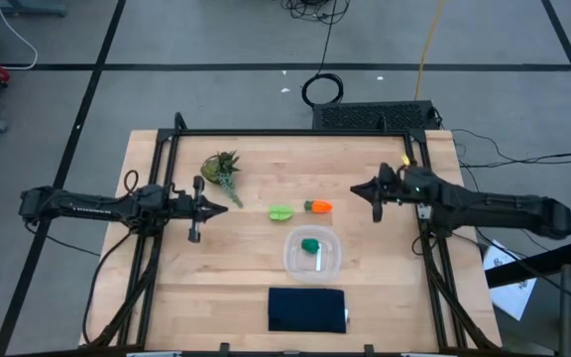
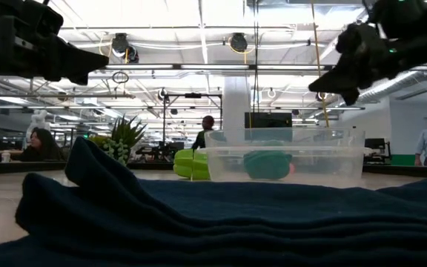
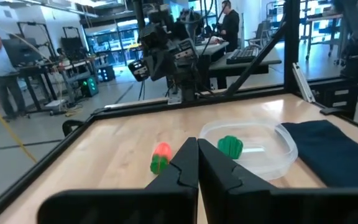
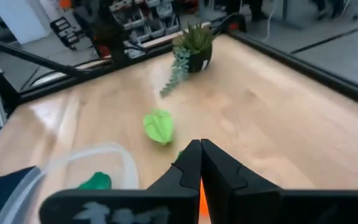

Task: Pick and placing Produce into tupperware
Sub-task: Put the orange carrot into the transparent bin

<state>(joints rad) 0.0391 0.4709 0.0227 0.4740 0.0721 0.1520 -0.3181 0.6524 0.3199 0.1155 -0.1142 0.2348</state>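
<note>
The clear tupperware sits on the table's near middle, and the dark green lump lies inside it. The lime-green piece and the orange carrot lie on the wood just beyond the tupperware. My left gripper hovers shut to the left of the lime piece. My right gripper hovers shut to the right of the carrot. In the left wrist view the carrot and the tupperware show past the shut fingers. In the right wrist view the lime piece lies ahead of the gripper.
A folded dark navy cloth lies at the near edge, in front of the tupperware. A small potted plant sprig stands toward the far left. A black frame rims the table. People stand in the room beyond.
</note>
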